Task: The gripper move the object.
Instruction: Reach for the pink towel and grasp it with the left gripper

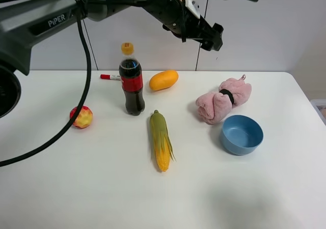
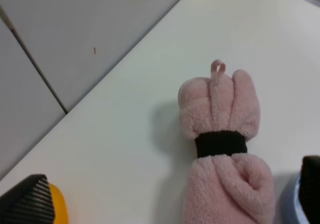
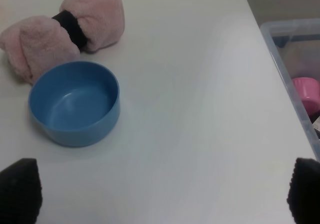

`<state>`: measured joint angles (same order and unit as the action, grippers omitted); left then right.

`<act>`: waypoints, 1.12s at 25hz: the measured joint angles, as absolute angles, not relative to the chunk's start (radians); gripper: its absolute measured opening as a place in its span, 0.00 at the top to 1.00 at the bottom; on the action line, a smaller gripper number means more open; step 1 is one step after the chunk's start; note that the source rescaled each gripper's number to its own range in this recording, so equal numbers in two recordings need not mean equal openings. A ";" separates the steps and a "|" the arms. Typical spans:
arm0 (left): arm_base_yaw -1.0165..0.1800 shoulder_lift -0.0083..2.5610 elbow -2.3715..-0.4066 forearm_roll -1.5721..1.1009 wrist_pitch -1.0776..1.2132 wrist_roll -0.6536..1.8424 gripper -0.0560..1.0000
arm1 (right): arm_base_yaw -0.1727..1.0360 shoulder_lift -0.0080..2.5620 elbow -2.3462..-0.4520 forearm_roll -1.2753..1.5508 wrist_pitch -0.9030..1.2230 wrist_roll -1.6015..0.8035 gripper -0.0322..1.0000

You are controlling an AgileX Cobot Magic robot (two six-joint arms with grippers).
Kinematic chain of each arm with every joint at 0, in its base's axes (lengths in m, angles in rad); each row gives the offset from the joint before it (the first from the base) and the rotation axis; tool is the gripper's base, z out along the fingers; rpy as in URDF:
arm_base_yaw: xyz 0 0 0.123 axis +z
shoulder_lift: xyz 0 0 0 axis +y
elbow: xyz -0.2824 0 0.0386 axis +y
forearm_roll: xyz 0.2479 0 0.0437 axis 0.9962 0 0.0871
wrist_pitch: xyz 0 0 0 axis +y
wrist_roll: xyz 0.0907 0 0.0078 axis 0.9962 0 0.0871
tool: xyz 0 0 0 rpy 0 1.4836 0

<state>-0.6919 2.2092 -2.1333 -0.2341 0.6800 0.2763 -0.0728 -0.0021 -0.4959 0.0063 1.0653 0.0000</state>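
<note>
A pink rolled towel with a black band (image 1: 224,100) lies on the white table at the right of middle; it also shows in the left wrist view (image 2: 222,149) and the right wrist view (image 3: 65,29). A blue bowl (image 1: 241,134) stands just in front of it, empty (image 3: 75,104). My left gripper (image 1: 213,37) hangs high above the table at the near left side of the towel, open and empty (image 2: 170,194). My right gripper (image 3: 162,191) is open and empty, off to the near side of the bowl; it is out of the exterior view.
A corn cob (image 1: 161,140), a cola bottle (image 1: 132,83), a yellow mango (image 1: 163,80), a red marker (image 1: 109,77) and an apple (image 1: 81,117) lie left of the towel. A clear bin (image 3: 295,69) with pink items stands past the table's right edge.
</note>
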 joint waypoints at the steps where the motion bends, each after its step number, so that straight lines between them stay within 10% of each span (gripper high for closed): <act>1: -0.696 2.221 -2.133 -0.234 0.670 0.277 0.00 | -0.073 -0.002 -0.496 0.006 1.065 0.000 0.00; 28: -0.811 2.504 -2.137 -0.263 0.356 0.232 0.00 | -0.073 -0.002 -0.496 0.006 1.065 0.000 0.00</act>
